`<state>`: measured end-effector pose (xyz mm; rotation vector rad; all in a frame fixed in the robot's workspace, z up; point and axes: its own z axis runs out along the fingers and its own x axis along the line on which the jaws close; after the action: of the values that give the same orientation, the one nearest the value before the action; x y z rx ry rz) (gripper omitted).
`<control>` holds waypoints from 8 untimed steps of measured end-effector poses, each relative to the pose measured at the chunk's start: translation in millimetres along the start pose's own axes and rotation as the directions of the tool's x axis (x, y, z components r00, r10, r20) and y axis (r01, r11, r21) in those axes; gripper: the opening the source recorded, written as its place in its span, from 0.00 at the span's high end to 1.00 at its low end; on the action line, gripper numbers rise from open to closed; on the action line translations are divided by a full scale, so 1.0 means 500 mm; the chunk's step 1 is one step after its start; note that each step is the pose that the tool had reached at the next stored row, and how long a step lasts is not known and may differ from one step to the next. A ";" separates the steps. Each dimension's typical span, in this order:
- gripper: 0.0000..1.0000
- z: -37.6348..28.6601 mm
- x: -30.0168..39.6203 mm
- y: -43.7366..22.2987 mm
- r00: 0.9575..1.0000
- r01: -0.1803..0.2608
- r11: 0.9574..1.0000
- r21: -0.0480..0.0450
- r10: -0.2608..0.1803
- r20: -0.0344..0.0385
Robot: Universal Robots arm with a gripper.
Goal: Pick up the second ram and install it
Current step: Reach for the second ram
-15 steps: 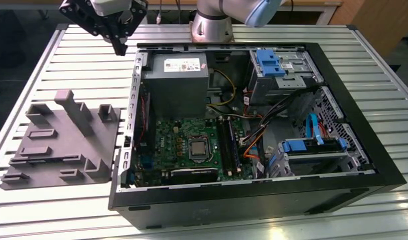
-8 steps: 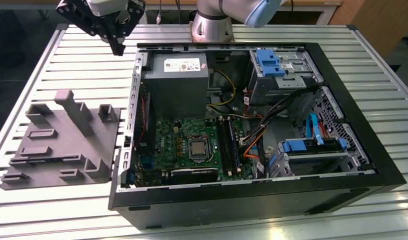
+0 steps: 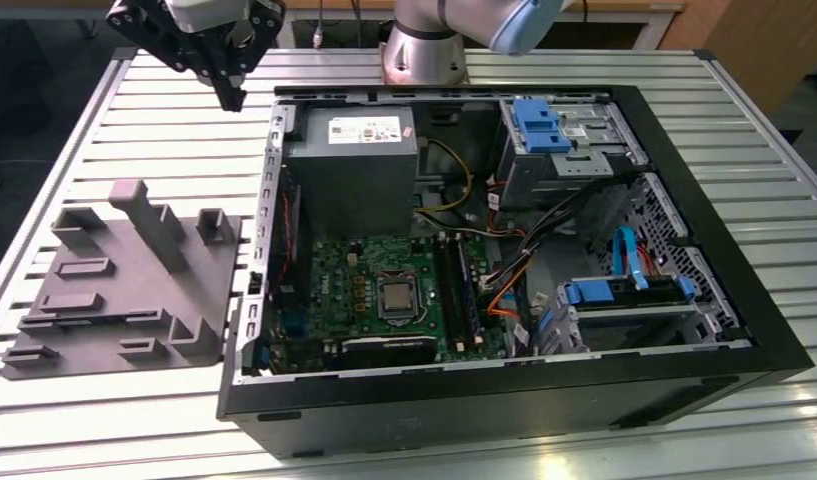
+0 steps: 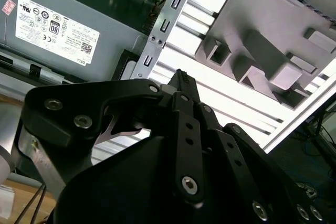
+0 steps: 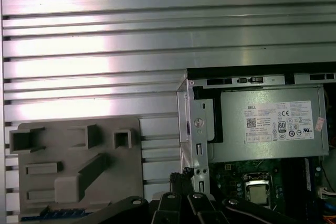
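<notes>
Jaws: pressed together into one dark tip, and we see nothing pinched between them.
Arm: the gripper hangs above the counter, just outside the computer case. It is off the case corner where the power supply sits, on the exterior view's left of the case.
Fixture: the gray fixture lies flat on the counter just beside the case, also at the exterior view's left.
Ram: we make out the second ram as a blue strip on the gray fixture, on the part farther from that case corner and apart from the gripper.
Board: the motherboard lies inside the case, next to the power supply.
</notes>
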<state>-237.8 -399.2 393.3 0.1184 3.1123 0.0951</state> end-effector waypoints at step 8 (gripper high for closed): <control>0.89 0.000 0.011 -0.001 1.000 0.000 1.000 -0.001 0.000 0.000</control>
<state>-243.2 -399.3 393.3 0.1184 3.1123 0.0963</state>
